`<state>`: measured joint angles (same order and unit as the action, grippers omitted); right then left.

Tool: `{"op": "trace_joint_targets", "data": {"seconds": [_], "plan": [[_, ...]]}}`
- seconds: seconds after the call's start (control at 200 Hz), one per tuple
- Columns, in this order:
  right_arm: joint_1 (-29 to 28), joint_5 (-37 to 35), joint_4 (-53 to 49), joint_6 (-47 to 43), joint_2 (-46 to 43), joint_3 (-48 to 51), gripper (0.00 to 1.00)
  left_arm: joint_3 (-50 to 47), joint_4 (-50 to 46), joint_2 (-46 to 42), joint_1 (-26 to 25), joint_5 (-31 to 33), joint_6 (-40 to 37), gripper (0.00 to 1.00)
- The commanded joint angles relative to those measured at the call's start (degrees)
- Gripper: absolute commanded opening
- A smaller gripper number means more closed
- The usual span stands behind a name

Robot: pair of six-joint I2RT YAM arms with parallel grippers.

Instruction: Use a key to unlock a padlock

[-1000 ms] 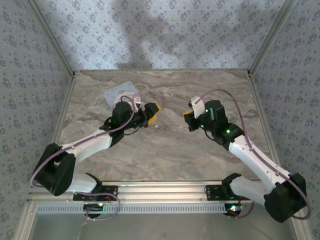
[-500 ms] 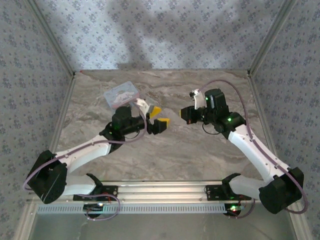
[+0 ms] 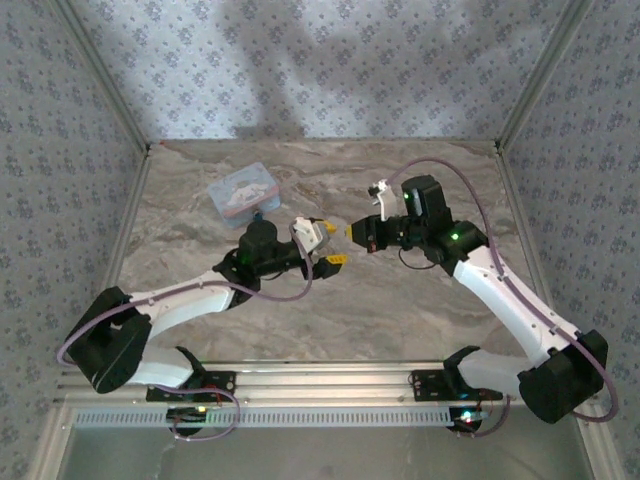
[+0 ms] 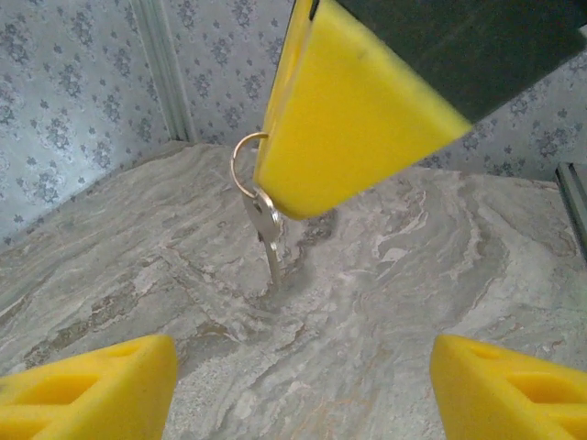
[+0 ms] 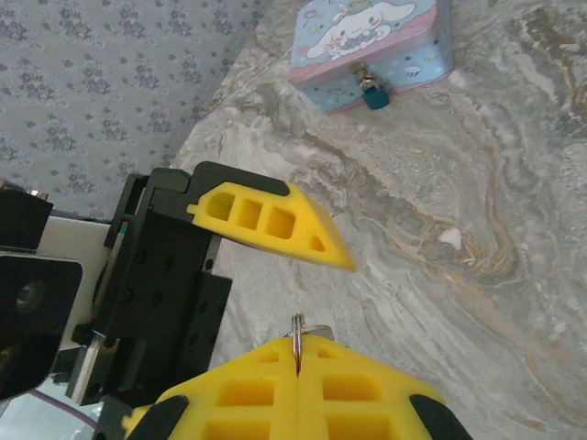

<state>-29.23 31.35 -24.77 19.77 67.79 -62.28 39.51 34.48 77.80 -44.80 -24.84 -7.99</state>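
Marble table [image 3: 400, 300], open room at centre; right gripper [image 3: 354, 231] pinches ring of steel key [image 4: 267, 225], left gripper [image 3: 328, 246] wide; blue box [image 3: 243, 191] back-left.

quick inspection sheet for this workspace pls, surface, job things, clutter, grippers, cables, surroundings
surface: grey marble-patterned table top
job's things: small silver key on a wire ring, hanging from the right gripper; teal padlock on the clasp of the pale blue cartoon-printed tin box, far left
clutter: nothing seen
grippers: left gripper jaws open, empty, facing the key; right gripper jaws shut on the ring
cables: purple cable looped along each arm
surroundings: blue floral wallpaper walls, aluminium frame posts
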Motion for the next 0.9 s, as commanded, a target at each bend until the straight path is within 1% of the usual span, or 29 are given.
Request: {"op": "trace_joint_targets", "data": {"seconds": [0.0,0.11,0.215,0.27,0.385,0.44,0.799,0.894], "plan": [[-0.7,1.6,-1.1,1.0,0.2,-2.2,0.00,3.0,2.8,0.6,-0.4,0.2,-1.5,0.66],[-1.2,1.9,-1.0,1.1,0.6,-2.1,0.00,3.1,3.3,0.8,-0.4,1.1,-1.4,0.63],[-1.5,2.3,-0.7,1.2,1.2,-2.0,0.00,3.5,2.6,0.9,-0.4,1.0,-1.4,0.56],[-1.7,2.6,-0.6,1.4,1.5,-2.1,0.00,3.8,2.1,0.9,-0.4,0.9,-1.5,0.51],[-1.8,2.9,-0.1,1.7,1.6,-2.1,0.00,4.3,0.3,0.9,-0.4,0.7,-2.0,0.34],[-1.8,2.9,0.3,1.7,1.4,-2.0,0.00,4.2,-0.4,0.8,-0.4,1.1,-2.3,0.30],[-1.6,3.3,1.5,2.7,1.0,-1.8,0.00,3.9,-1.3,0.8,-0.4,1.9,-2.7,0.29],[-1.6,3.3,1.6,2.7,1.0,-1.8,0.00,3.9,-1.7,0.8,-0.4,2.1,-3.0,0.27]]}}
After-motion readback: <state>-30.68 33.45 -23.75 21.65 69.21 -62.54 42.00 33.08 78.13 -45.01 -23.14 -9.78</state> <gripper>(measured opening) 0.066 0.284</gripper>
